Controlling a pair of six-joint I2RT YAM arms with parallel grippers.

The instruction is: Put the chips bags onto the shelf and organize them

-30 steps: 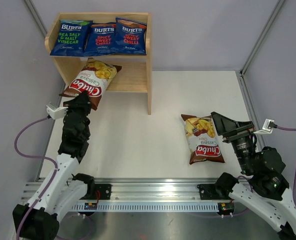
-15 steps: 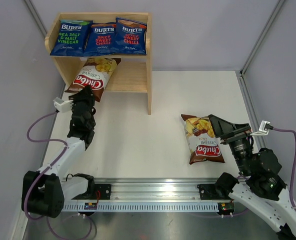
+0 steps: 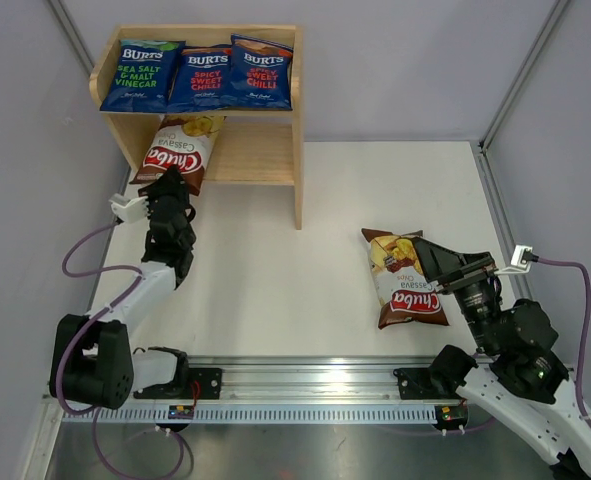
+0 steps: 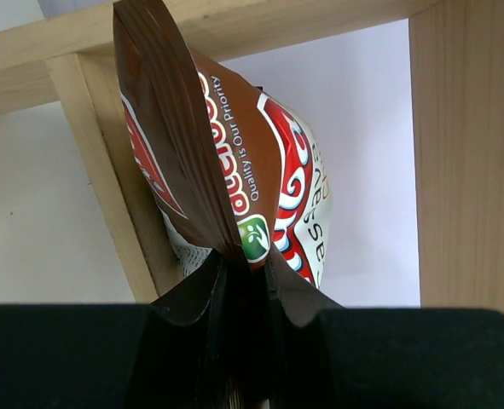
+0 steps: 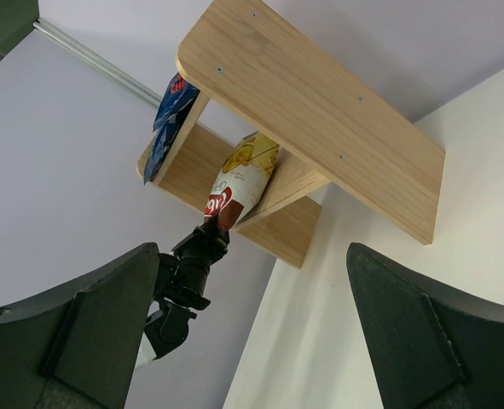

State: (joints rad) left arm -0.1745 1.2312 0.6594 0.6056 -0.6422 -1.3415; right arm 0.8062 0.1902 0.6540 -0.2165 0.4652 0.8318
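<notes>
Three blue Burts bags [image 3: 197,73] lie side by side on top of the wooden shelf [image 3: 297,160]. My left gripper [image 3: 171,186] is shut on the bottom seam of a brown-and-cream Chuba bag [image 3: 177,150] and holds it partly inside the lower tier, at the shelf's left side. In the left wrist view this bag [image 4: 234,179] stands edge-on between my jaws, next to the shelf's left post [image 4: 107,170]. A second Chuba bag [image 3: 403,278] lies flat on the table. My right gripper [image 3: 437,262] is open and empty high above that bag's right edge.
Grey walls enclose the white table [image 3: 275,270] on the left, back and right. A metal rail [image 3: 305,385] runs along the near edge. The right wrist view shows the shelf [image 5: 320,111] and my left arm [image 5: 188,273] from afar.
My left gripper has lowered the Chuba bag a little and pushed it further into the shelf's lower tier. My right gripper has crept slightly left toward the second Chuba bag.
</notes>
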